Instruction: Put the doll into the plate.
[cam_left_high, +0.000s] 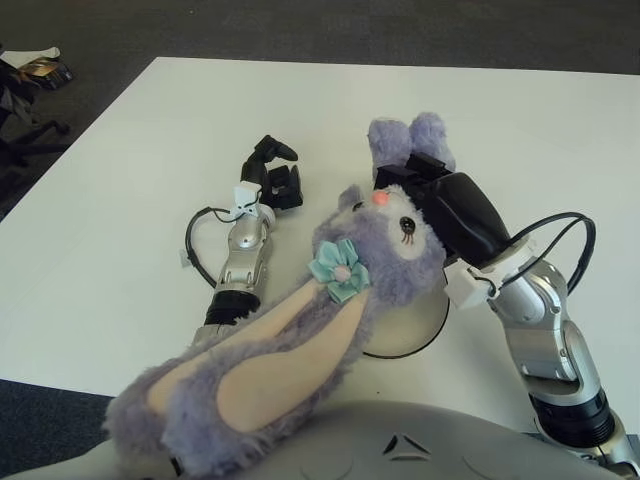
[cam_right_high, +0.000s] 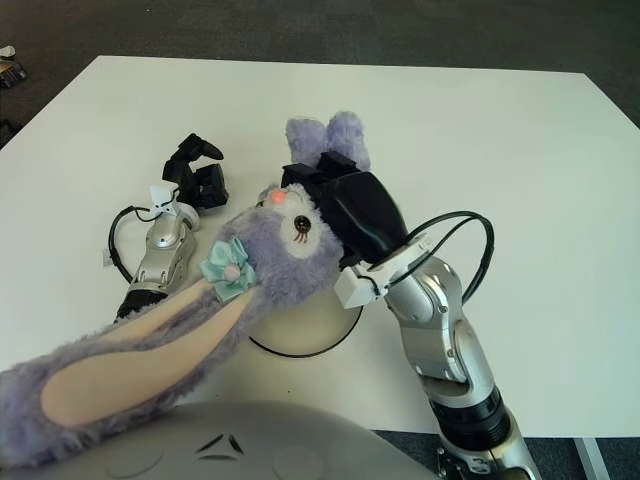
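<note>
- White desk (cam_left_high: 120, 150): wide bare surface behind and to the right, near edge just below the arms.
- Purple bunny doll (cam_left_high: 340, 300) hangs over the white plate (cam_left_high: 415, 325), long ears trailing past the desk's near edge.
- Right robot hand (cam_left_high: 440, 200) clamps the doll's body.
- Left robot hand (cam_left_high: 272, 175), fingers curled, holds nothing, left of the doll.
- No readable writing.

Right robot hand (cam_left_high: 425, 185) clenched in a grasp; left robot hand (cam_left_high: 272, 175) idle, fingers curled.

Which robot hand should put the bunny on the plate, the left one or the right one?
The right hand. It already grips the purple bunny doll just above the white plate. The left hand shows farther left over the table, holding nothing, so it would probably have to take the doll first.
</note>
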